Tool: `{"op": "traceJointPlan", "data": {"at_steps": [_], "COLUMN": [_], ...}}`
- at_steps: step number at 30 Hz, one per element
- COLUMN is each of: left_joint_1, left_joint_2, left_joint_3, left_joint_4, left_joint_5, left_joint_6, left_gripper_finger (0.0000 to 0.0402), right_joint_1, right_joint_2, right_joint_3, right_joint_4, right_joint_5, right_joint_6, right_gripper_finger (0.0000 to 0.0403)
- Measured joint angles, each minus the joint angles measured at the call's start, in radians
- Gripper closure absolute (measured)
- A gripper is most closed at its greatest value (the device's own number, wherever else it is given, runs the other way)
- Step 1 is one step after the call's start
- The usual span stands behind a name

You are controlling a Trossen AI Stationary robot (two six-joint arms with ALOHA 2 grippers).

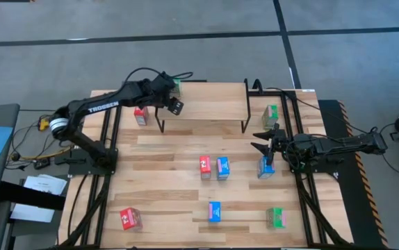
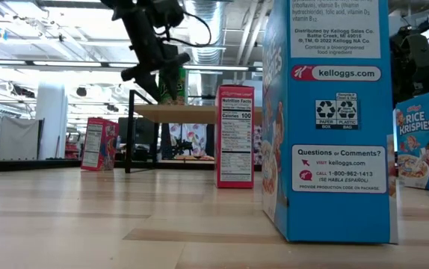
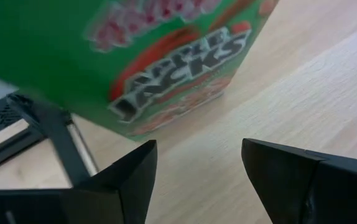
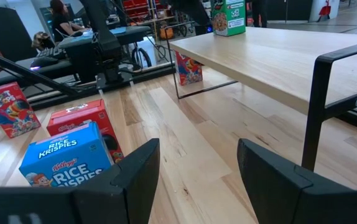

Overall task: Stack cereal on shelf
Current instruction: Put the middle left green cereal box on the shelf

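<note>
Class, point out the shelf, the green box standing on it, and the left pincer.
shelf (image 1: 206, 104), high view, wooden top.
green box (image 4: 229, 16), right wrist view, printed front.
left pincer (image 1: 174, 104), high view, between fingertips.

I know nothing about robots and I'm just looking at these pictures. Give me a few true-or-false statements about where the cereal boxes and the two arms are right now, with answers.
1. A green Apple Jacks box stands on the shelf. True.
2. The left gripper is clamped on that box. False: its jaws are open and empty, just off the box.
3. The right gripper carries a red box. False: it holds nothing; a blue Rice Krispies box stands beside it.
4. A red box stands on the table by the shelf's left end. True.
</note>
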Motion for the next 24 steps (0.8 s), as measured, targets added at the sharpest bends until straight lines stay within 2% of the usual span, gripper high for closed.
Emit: {"op": "traceJointPlan", "data": {"at_steps": [5,16,24], "left_joint_1": [0.0,-0.001,0.0], "left_joint_2": [0.012,0.011,0.011], "left_joint_3": [0.0,0.0,0.0], "left_joint_4": [0.02,0.052,0.086], "left_joint_5": [-0.008,-0.05,-0.057], "left_joint_6": [-0.003,-0.006,-0.015], "left_gripper_finger": [0.0182,0.022,0.0226], "right_joint_1": [0.0,0.0,0.0], "right_joint_2": [0.0,0.0,0.0], "right_joint_3": [0.0,0.0,0.0], "right_joint_4": [0.0,0.0,0.0], "right_joint_5": [0.0,0.0,0.0], "right_joint_6": [0.0,0.0,0.0], "right_gripper_finger": [0.0163,0.0163,0.0163]}}
